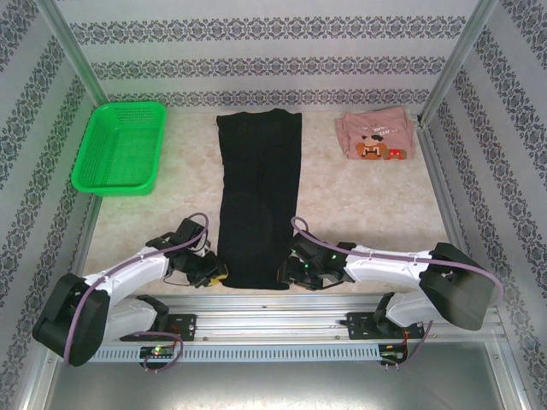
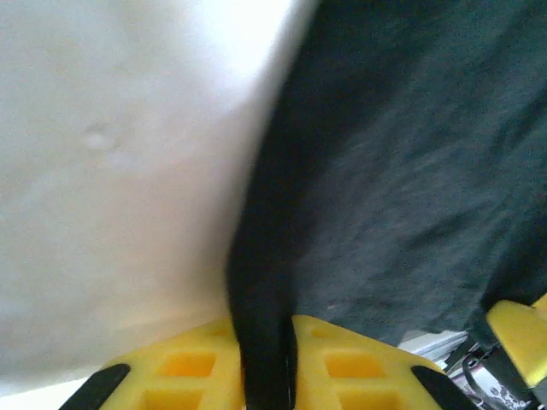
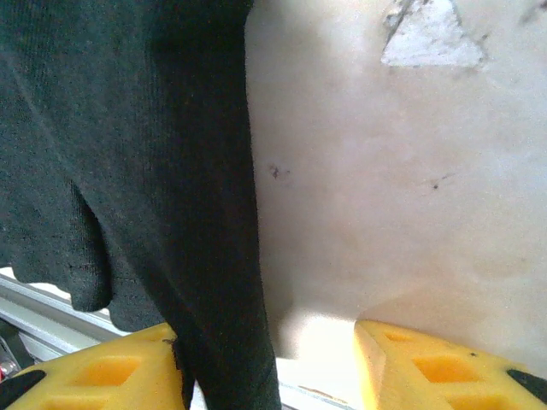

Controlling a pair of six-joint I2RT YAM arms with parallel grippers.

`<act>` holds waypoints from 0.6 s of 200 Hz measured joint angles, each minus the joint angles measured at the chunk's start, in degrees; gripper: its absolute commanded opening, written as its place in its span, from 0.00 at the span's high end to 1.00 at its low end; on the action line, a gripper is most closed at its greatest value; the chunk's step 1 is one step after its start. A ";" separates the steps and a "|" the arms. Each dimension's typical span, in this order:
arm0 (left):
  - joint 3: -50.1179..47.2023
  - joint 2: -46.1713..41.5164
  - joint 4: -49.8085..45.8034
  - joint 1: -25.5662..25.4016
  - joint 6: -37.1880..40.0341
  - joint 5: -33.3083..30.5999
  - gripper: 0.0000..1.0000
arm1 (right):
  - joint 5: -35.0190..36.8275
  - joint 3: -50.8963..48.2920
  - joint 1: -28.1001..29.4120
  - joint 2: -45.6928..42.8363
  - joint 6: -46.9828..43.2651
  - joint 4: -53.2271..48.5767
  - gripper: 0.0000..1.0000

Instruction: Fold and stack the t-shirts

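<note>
The black t-shirt (image 1: 256, 196) lies as a long narrow strip down the middle of the table, its hem at the near edge. My left gripper (image 1: 215, 275) is at the near left corner of that hem. In the left wrist view its yellow fingers (image 2: 333, 363) are shut on a fold of the black cloth (image 2: 402, 171). At the near right corner, my right gripper (image 1: 289, 273) stands open (image 3: 269, 359). The black edge (image 3: 128, 154) hangs against its left finger (image 3: 102, 371), and the other finger is well clear. The pink t-shirt (image 1: 376, 137), print up, lies folded at the back right.
A green mesh basket (image 1: 120, 147) sits at the back left. The pale table cover (image 1: 367, 205) shows on both sides of the black strip. A metal rail (image 1: 273, 312) runs along the near edge just in front of the hem. Patterned walls enclose the table.
</note>
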 measured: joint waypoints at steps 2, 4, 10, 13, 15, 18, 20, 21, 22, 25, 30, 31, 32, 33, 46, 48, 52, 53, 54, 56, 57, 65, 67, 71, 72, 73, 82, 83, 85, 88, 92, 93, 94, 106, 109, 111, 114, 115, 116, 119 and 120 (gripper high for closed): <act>0.13 0.11 0.13 0.00 0.07 -0.02 0.86 | 0.13 0.07 0.09 0.02 0.02 -0.04 0.48; 0.31 0.26 0.26 0.00 0.09 -0.04 0.87 | 0.15 0.13 0.17 0.07 0.02 -0.09 0.48; 0.83 0.72 0.81 0.00 0.13 -0.24 0.91 | 0.33 0.42 0.24 0.28 0.02 -0.46 0.49; 1.07 0.90 1.01 0.00 0.09 -0.26 0.93 | 0.37 0.55 0.31 0.44 0.00 -0.57 0.49; 1.18 0.98 1.14 0.00 0.24 -0.28 0.94 | 0.42 0.66 0.31 0.52 0.00 -0.74 0.49; 1.40 1.11 1.38 0.00 0.24 -0.42 0.96 | 0.48 0.79 0.33 0.66 0.00 -0.90 0.50; 1.49 1.16 1.42 0.00 0.26 -0.44 0.97 | 0.52 0.87 0.39 0.74 0.02 -1.01 0.50; 1.57 1.20 1.53 0.00 0.39 -0.46 0.97 | 0.55 0.92 0.42 0.79 0.02 -1.03 0.50; 1.64 1.22 1.55 0.00 0.46 -0.46 0.98 | 0.57 0.98 0.44 0.83 0.02 -1.18 0.50; 1.79 1.31 1.66 0.00 0.44 -0.52 0.99 | 0.61 1.11 0.50 0.96 0.02 -1.36 0.51; 2.08 1.40 1.75 -0.02 0.72 -0.66 1.00 | 0.87 1.40 0.61 1.18 0.02 -1.73 0.52; 2.12 1.40 1.81 -0.02 0.70 -0.68 1.00 | 0.90 1.44 0.63 1.22 0.02 -1.81 0.52; 2.14 1.40 1.81 -0.02 0.72 -0.68 1.00 | 0.96 1.53 0.68 1.33 0.00 -1.86 0.52; 2.21 1.40 1.88 -0.02 0.85 -0.66 1.00 | 1.01 1.57 0.70 1.36 0.00 -1.92 0.52; 2.47 1.40 2.03 -0.02 0.98 -0.70 1.00 | 1.40 2.45 0.94 2.14 0.00 -3.08 0.54; 2.47 1.40 2.03 -0.02 0.98 -0.68 1.00 | 1.44 2.60 0.96 2.27 0.00 -3.30 0.54; 2.47 1.38 2.03 -0.02 1.01 -0.68 1.00 | 1.57 2.95 1.05 2.54 0.00 -3.72 0.54; 2.47 1.38 2.03 -0.02 1.01 -0.68 1.00 | 1.60 2.99 1.05 2.58 0.00 -3.80 0.54; 2.47 1.36 2.03 -0.02 1.01 -0.68 1.00 | 1.60 3.04 1.05 2.62 0.00 -3.89 0.54; 2.47 1.36 2.03 -0.02 1.01 -0.68 1.00 | 1.60 3.23 1.05 2.75 0.00 -4.04 0.54; 2.47 1.31 2.01 -0.02 1.03 -0.70 1.00 | 1.62 3.34 1.05 2.86 -0.02 -4.24 0.54; 2.47 1.16 1.99 -0.02 1.09 -0.68 1.00 | 1.66 4.02 1.18 3.32 -0.02 -5.01 0.56; 2.47 1.05 1.99 -0.02 1.14 -0.70 1.00 | 1.75 4.22 1.22 3.52 -0.07 -5.31 0.56; 2.47 0.85 1.97 -0.02 1.18 -0.70 1.00 | 1.92 4.52 1.31 3.72 -0.09 -5.70 0.58; 2.47 0.81 1.97 -0.02 1.18 -0.70 1.00 | 1.99 4.66 1.33 3.82 -0.15 -5.84 0.58; 2.47 0.74 1.97 -0.02 1.18 -0.70 1.00 | 2.01 4.70 1.33 3.89 -0.17 -5.92 0.58; 2.47 0.04 1.97 -0.02 1.20 -0.68 1.00 | 2.34 5.38 1.55 4.39 -0.17 -6.91 0.60; 2.47 0.00 1.95 -0.02 1.20 -0.70 1.00 | 2.36 5.42 1.55 4.44 -0.20 -6.97 0.60; 2.47 -0.17 1.95 -0.02 1.20 -0.68 1.00 | 2.45 5.55 1.55 4.55 -0.22 -7.17 0.60; 2.47 -0.39 1.97 -0.02 1.20 -0.70 1.00 | 2.51 5.68 1.62 4.68 -0.20 -7.43 0.60; 2.47 -0.72 1.95 -0.02 1.20 -0.68 1.00 | 2.69 5.90 1.68 4.81 -0.22 -7.78 0.61; 2.47 -0.83 1.97 -0.02 1.20 -0.68 1.00 | 2.69 5.92 1.68 4.83 -0.22 -7.82 0.61; 2.47 -0.87 1.95 -0.02 1.20 -0.68 1.00 | 2.71 5.95 1.68 4.85 -0.22 -7.87 0.61; 2.40 -1.62 1.97 -0.02 1.18 -0.66 1.00 | 2.86 6.29 1.68 5.11 -0.20 -8.35 0.62; 2.36 -1.77 1.97 -0.02 1.18 -0.68 1.00 | 2.89 6.34 1.68 5.18 -0.20 -8.41 0.62; 2.34 -1.90 1.97 -0.02 1.18 -0.68 1.00 | 2.89 6.36 1.68 5.20 -0.20 -8.48 0.62; 2.29 -2.03 1.97 -0.02 1.18 -0.66 1.00 | 2.89 6.40 1.68 5.22 -0.20 -8.52 0.62; 2.29 -2.05 1.97 -0.02 1.18 -0.66 1.00 | 2.89 6.40 1.68 5.25 -0.20 -8.57 0.62; 2.25 -2.12 1.97 -0.02 1.18 -0.66 1.00 | 2.89 6.43 1.68 5.27 -0.20 -8.57 0.62; 2.21 -2.25 1.97 -0.02 1.18 -0.66 1.00 | 2.89 6.51 1.68 5.31 -0.22 -8.68 0.62; 2.19 -2.27 1.97 -0.02 1.18 -0.66 1.00 | 2.89 6.58 1.68 5.38 -0.20 -8.76 0.62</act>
